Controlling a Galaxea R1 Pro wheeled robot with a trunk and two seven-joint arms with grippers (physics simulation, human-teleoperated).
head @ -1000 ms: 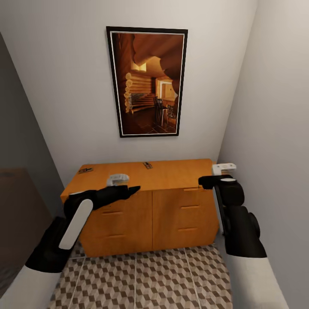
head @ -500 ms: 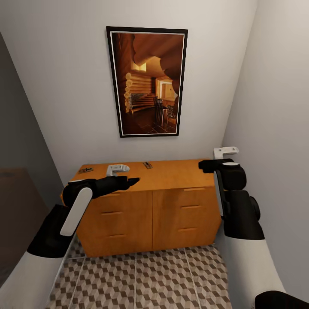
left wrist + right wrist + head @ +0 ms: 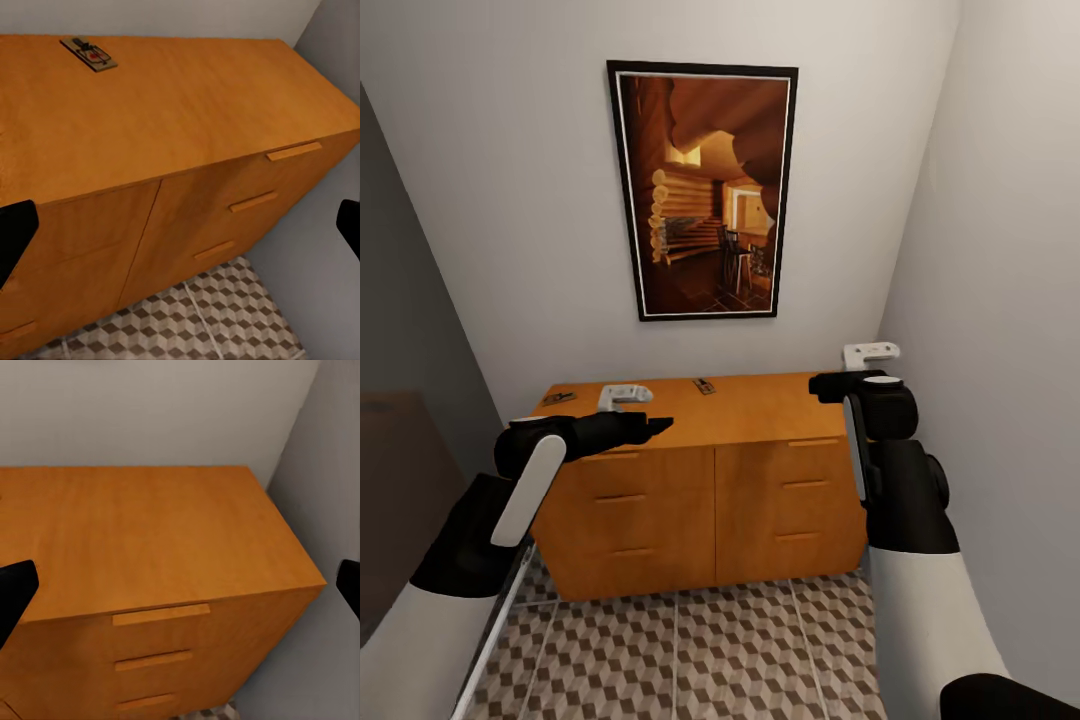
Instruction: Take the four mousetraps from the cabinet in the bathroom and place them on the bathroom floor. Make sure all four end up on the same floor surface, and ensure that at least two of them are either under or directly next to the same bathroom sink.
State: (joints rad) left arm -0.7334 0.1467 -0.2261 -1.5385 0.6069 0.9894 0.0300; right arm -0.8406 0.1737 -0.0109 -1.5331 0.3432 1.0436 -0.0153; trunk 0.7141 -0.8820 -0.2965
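Two small flat dark-brown rectangular mousetraps lie on the flat top of the low orange-brown wooden cabinet [image 3: 760, 410]. The first mousetrap [image 3: 706, 385] sits near the back edge, ahead of and between the two grippers, long axis running from the back wall toward the cabinet front, slightly skewed; in the left wrist view [image 3: 88, 53] it lies flat, diagonal to the cabinet edge, metal parts on top. The second mousetrap [image 3: 559, 397] lies at the top's far left corner, outboard of the left gripper [image 3: 625, 394], long axis roughly along the cabinet's width. Left gripper hovers over the left part of the top, fingers spread wide, nothing between them. Right gripper [image 3: 870, 352] hangs above the right end of the top, close to the grey side wall [image 3: 1000, 300], likewise spread wide and empty. Drawer fronts with slim bar handles [image 3: 807, 441] face the robot, all closed. Brown, beige and white cube-patterned tile floor [image 3: 690, 650] lies below the cabinet. A dark-framed picture of a log interior [image 3: 702, 190] hangs on the back wall above the cabinet
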